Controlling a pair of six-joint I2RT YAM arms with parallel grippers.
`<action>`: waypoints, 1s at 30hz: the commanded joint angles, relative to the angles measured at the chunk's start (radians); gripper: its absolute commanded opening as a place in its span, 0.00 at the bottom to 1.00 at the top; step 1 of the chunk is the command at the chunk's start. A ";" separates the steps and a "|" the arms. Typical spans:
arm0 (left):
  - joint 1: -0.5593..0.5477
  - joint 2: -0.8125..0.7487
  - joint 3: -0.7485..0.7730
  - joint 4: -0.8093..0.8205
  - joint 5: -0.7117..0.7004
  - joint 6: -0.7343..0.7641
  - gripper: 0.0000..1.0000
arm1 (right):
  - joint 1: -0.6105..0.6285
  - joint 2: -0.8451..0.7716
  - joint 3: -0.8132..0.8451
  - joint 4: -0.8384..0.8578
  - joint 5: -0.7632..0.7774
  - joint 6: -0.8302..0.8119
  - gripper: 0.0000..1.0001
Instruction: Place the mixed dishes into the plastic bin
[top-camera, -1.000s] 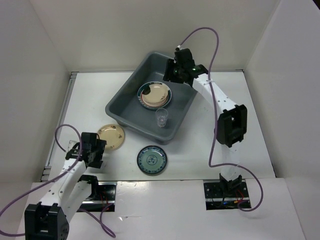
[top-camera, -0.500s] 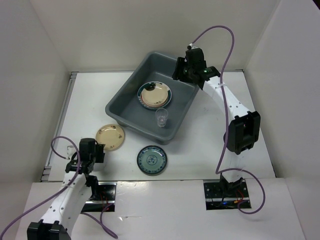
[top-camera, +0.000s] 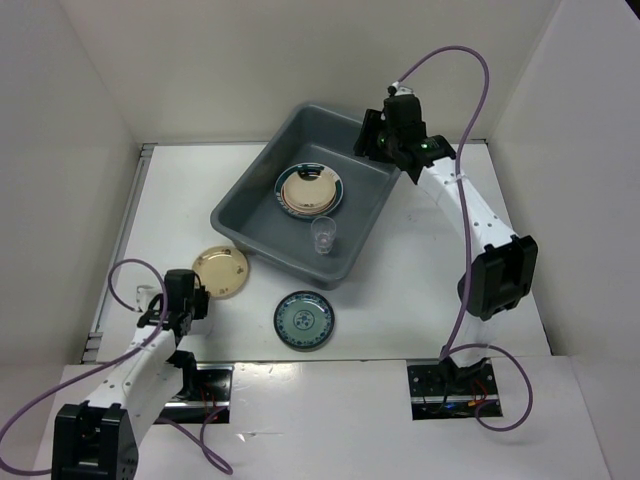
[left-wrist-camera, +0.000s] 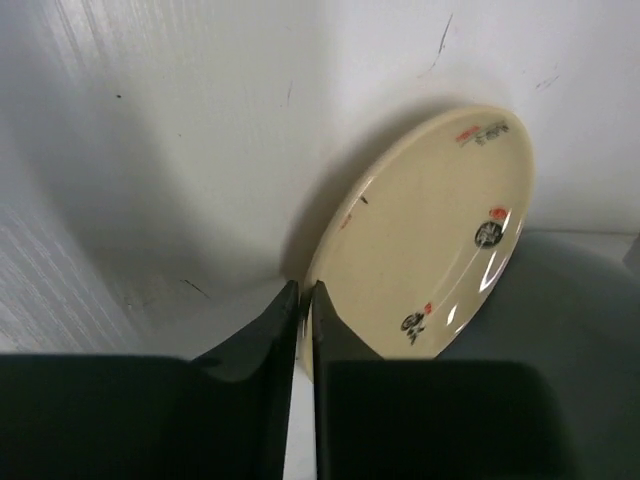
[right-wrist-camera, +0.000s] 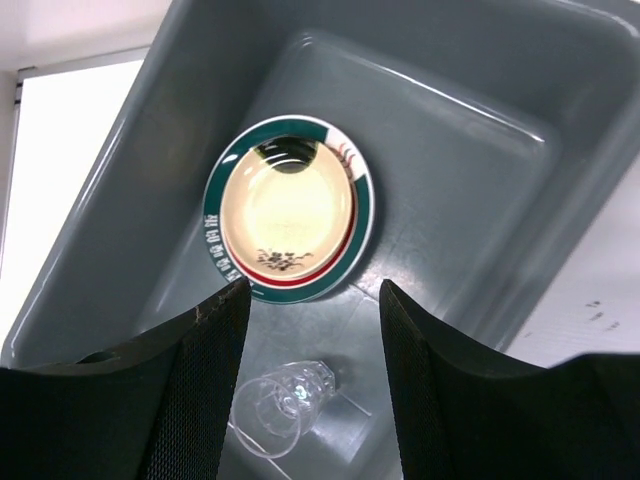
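Left tool (left-wrist-camera: 303, 292) is low at the near-left of the counter (top-camera: 420, 280). Its jaws are closed to a thin slit right on the near rim of the beige plate (left-wrist-camera: 420, 240), and the rim runs into the slit, so it looks nipped there. That plate lies on the counter just outside the near-left wall of the plastic bin (top-camera: 245, 195), not in it. The top view shows the left tool (top-camera: 200, 297) at the plate's near-left edge. A teal plate (top-camera: 304, 320) also lies on the counter, in front of the bin's near corner, apart from the beige plate and touching no tool. The bin sits mid-counter, turned at an angle. Inside it is a green-rimmed plate (right-wrist-camera: 365, 200) with a smaller cream plate (right-wrist-camera: 290, 215) stacked on top, toward the far half of the bin floor. A clear cup (top-camera: 323, 235) sits on the bin floor nearer the front wall, apart from the stack. Right tool (right-wrist-camera: 312, 300) hangs over the far-right corner of the bin, above the rim, jaws spread wide with nothing between them. In its wrist view the stack shows through the gap.
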 joint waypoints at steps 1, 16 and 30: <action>0.006 -0.008 0.032 0.034 -0.050 0.041 0.07 | -0.016 -0.062 -0.015 0.050 0.031 -0.020 0.60; 0.029 -0.088 0.495 -0.440 -0.274 0.247 0.00 | -0.016 -0.091 -0.015 0.059 0.004 -0.020 0.61; 0.069 0.171 0.900 -0.046 -0.361 0.731 0.00 | -0.036 -0.165 -0.055 0.069 0.033 -0.020 0.62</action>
